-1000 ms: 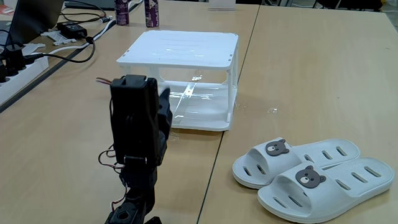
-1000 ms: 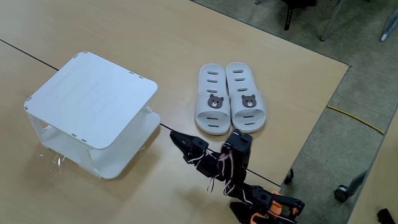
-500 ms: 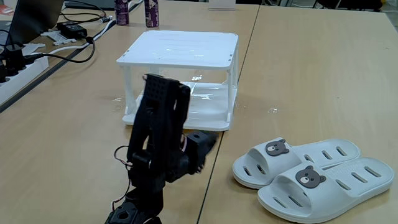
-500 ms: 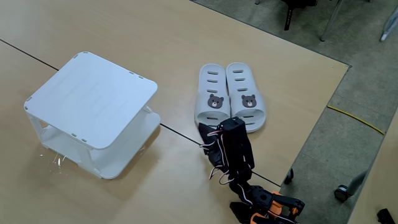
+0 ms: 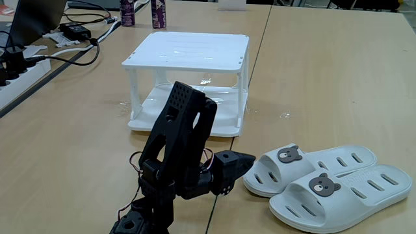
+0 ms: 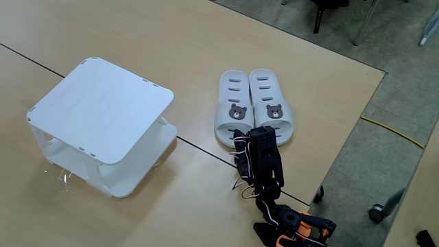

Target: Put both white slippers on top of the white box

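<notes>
Approach step: claw [image 5: 246,161] near toe of white slippers [image 5: 328,185], closed. Next: grip one, carry to white box [image 5: 188,51] at 11 o'clock.

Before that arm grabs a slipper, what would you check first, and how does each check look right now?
1. Both white slippers side by side on the table: ok.
2. Top of white box free for them: ok.
3. End effector near the closer slipper's toe end: ok.
4. End effector open enough to take a slipper: not yet, it is closed.
5. End effector carrying nothing: ok.
6. Power cables away from the arm's path: ok.
</notes>
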Robot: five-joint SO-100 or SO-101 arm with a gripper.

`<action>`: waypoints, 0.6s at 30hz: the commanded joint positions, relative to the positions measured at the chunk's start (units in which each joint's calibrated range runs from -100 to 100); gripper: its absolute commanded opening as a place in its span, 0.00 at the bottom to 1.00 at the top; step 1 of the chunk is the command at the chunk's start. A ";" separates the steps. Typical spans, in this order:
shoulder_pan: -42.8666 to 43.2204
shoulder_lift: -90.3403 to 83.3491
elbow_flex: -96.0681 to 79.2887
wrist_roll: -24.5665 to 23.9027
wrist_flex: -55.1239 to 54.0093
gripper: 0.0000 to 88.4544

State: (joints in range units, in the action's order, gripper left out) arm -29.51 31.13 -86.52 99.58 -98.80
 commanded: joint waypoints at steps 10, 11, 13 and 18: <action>-0.42 2.90 11.78 0.42 0.18 0.15; -0.50 3.99 12.59 0.42 0.18 0.16; -0.50 5.76 15.03 0.42 0.18 0.18; -2.15 7.61 23.24 0.42 2.42 0.19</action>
State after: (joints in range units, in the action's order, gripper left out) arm -29.74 38.97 -68.82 99.58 -98.71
